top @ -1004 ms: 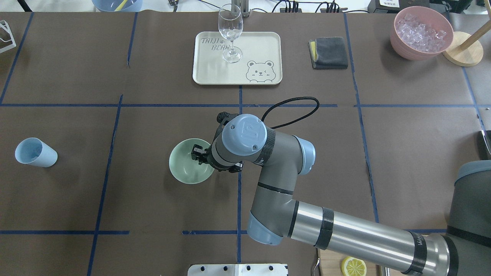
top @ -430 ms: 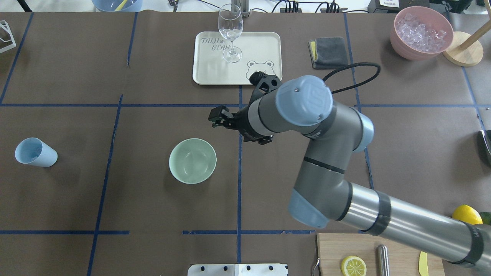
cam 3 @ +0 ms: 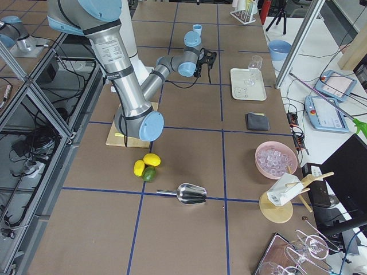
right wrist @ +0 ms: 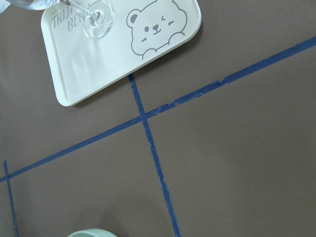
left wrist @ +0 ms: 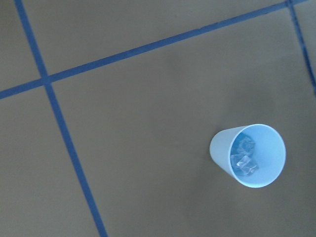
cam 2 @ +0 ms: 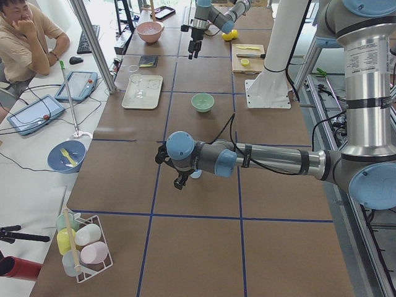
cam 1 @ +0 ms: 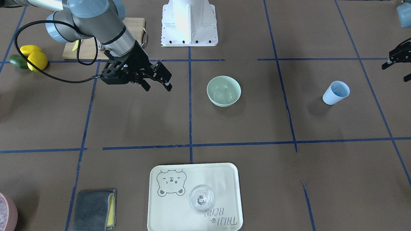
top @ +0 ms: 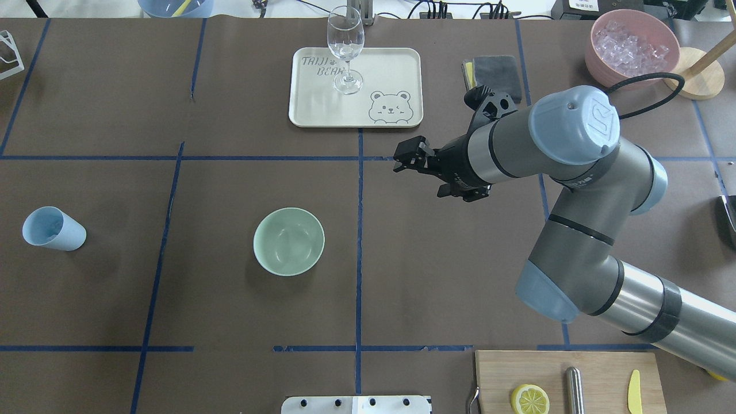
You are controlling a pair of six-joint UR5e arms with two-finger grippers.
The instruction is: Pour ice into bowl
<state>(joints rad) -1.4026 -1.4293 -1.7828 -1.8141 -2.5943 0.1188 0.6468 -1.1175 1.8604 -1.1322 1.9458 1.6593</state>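
Right claw (top: 402, 160): 1.0 s ago over the right rim of the bowl (top: 288, 241); 0.4 s ago off it, toward the tray (top: 299, 119). Now further to the robot's right, above the desk (top: 230, 103) near the grey cloth (top: 497, 64), which the wrist partly covers. Bowl fully uncovered. Arm swung off the cutting board (top: 598, 368); its whole top shows.

**Taped brown table bearing dishes**

A brown paper-covered table (top: 460, 259), gridded with blue tape, is carrying a round pale mint-green bowl (top: 288, 241) near its middle. A light blue plastic cup (top: 54, 229), cream bear-printed tray (top: 391, 69), folded grey cloth (top: 497, 69), pink bowl (top: 598, 63) and wooden cutting board (top: 598, 374) are sitting well apart.
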